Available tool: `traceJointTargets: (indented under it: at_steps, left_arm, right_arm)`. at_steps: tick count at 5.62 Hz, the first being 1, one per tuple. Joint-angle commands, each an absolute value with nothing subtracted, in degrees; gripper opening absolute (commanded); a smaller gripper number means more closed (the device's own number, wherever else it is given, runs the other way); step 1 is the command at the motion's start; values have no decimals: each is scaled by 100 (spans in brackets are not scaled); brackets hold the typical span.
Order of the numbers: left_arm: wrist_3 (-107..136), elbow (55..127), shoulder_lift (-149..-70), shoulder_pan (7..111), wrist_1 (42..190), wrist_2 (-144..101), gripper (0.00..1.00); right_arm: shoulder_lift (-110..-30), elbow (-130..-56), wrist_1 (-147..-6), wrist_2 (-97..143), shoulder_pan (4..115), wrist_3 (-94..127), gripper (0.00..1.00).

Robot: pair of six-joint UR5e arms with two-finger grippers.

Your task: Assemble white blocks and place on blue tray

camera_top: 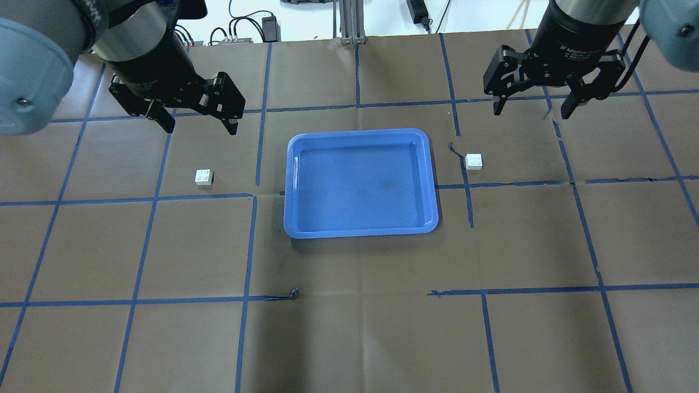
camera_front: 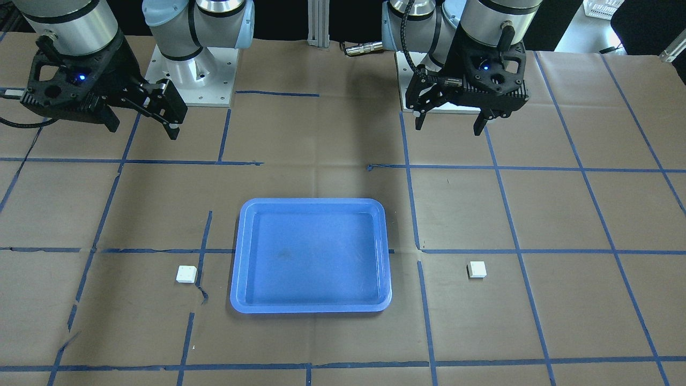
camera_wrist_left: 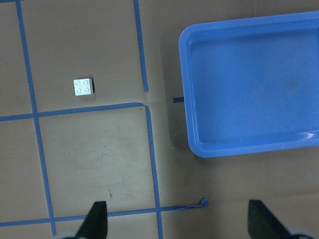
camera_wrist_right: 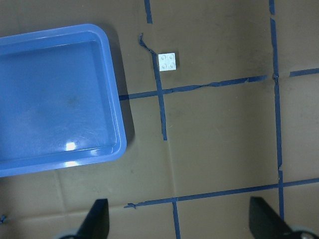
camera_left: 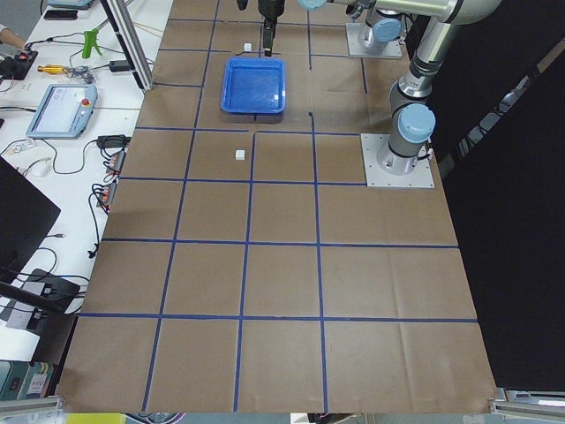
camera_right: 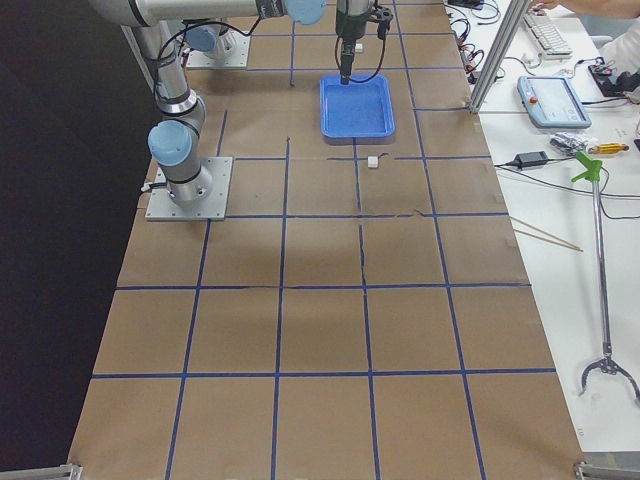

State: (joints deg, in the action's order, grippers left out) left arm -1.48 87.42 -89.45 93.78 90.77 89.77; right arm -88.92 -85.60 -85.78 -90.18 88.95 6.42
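Note:
The blue tray [camera_top: 360, 132] lies mid-table, with nothing in it. One white block [camera_top: 203, 177] sits on the paper to its left, and the other white block [camera_top: 473, 161] to its right. Both stand apart, studs up. My left gripper [camera_top: 199, 123] hangs open and empty well above the table, nearer my base than the left block. My right gripper [camera_top: 532, 112] hangs open and empty, raised, nearer my base than the right block. The left wrist view shows its block [camera_wrist_left: 83, 86] and the tray [camera_wrist_left: 249, 144]. The right wrist view shows its block [camera_wrist_right: 168, 61] and the tray [camera_wrist_right: 114, 99].
Brown paper with a blue tape grid [camera_top: 251, 245] covers the table. The arm bases [camera_front: 190, 75] stand at the robot's edge. Side benches with tools and a teach pendant [camera_left: 62, 110] lie off the table.

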Motion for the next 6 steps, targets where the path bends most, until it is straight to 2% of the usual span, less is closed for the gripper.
traceJointTargets:
  at_steps: [1, 3, 6]
  left_arm:
    - [-158, 8754, -8930, 9369, 9009, 8991, 99]
    - [-237, 8789, -8947, 9326, 9026, 9000, 99]
    - [-841, 9350, -9629, 7818, 8547, 8974, 99]
  right_arm:
    - [-8895, -8561, -8578, -9018, 8895, 650, 99]
    - [-8895, -8561, -8578, -9018, 8895, 650, 99]
    - [-8895, -8561, -8561, -9018, 8886, 650, 100]
